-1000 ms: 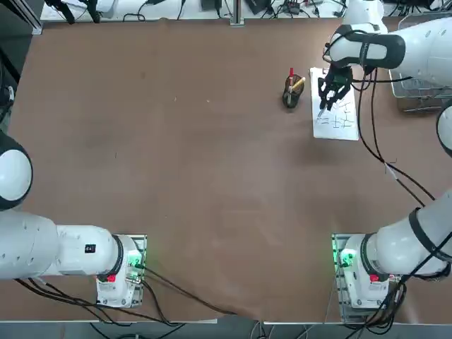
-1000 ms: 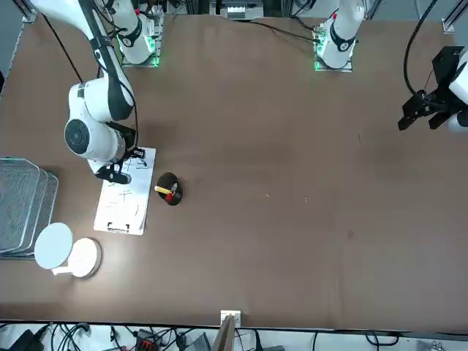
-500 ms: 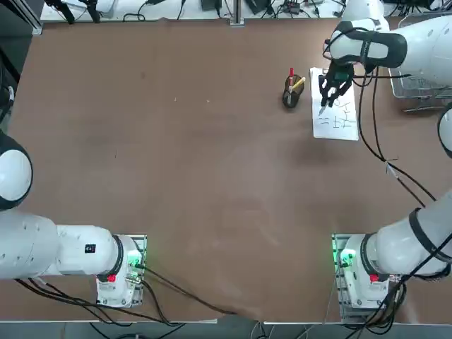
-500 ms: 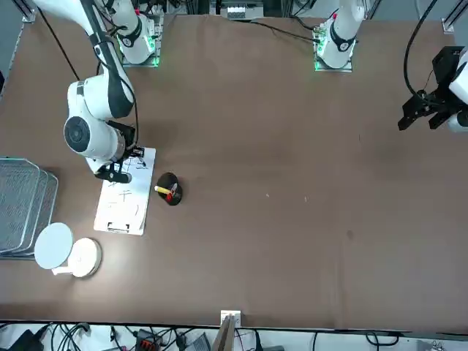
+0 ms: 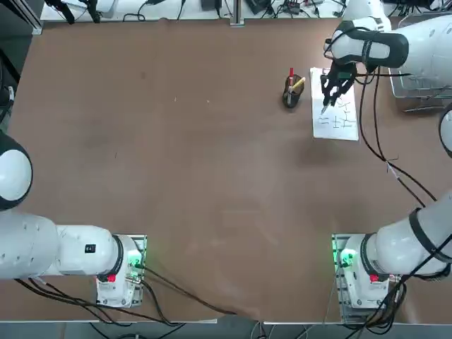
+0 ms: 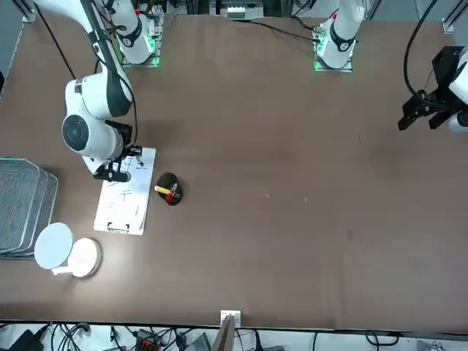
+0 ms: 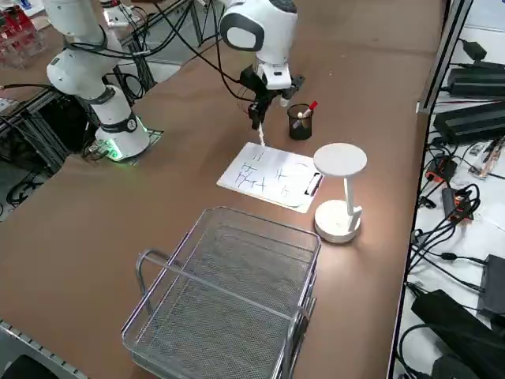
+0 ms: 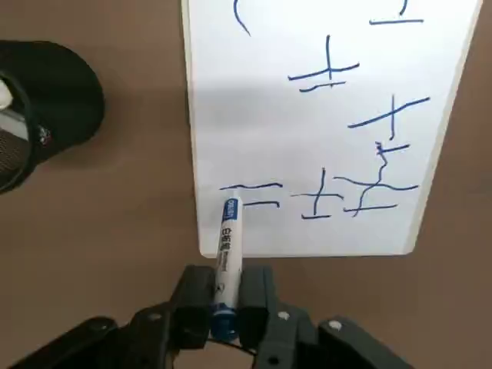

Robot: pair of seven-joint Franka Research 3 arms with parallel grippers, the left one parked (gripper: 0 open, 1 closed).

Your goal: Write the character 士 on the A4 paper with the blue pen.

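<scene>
The A4 paper [image 5: 337, 121] lies at the table's far right, white, with several thin blue handwritten characters [image 8: 330, 115] on it. My right gripper [image 5: 333, 83] hangs over the sheet's left edge and is shut on the blue pen [image 8: 227, 254]. The pen points down and away from the fingers [image 8: 198, 301]. Its tip sits at two short horizontal strokes near the sheet's corner. In the right side view the blue pen [image 7: 258, 131] hangs steeply from the gripper [image 7: 264, 101] toward the paper [image 7: 272, 178]. Whether the tip touches the sheet I cannot tell.
A black pen holder [image 5: 291, 93] with a red-topped pen and a yellow pen stands just left of the sheet. A metal clip [image 7: 314, 185] holds the paper's far short edge. A white desk lamp [image 7: 339, 193] and a wire basket [image 7: 229, 300] stand to the right.
The right arm has shifted slightly toward the table's far edge, carrying the pen along the sheet's left side. Its grip on the pen is unchanged.
</scene>
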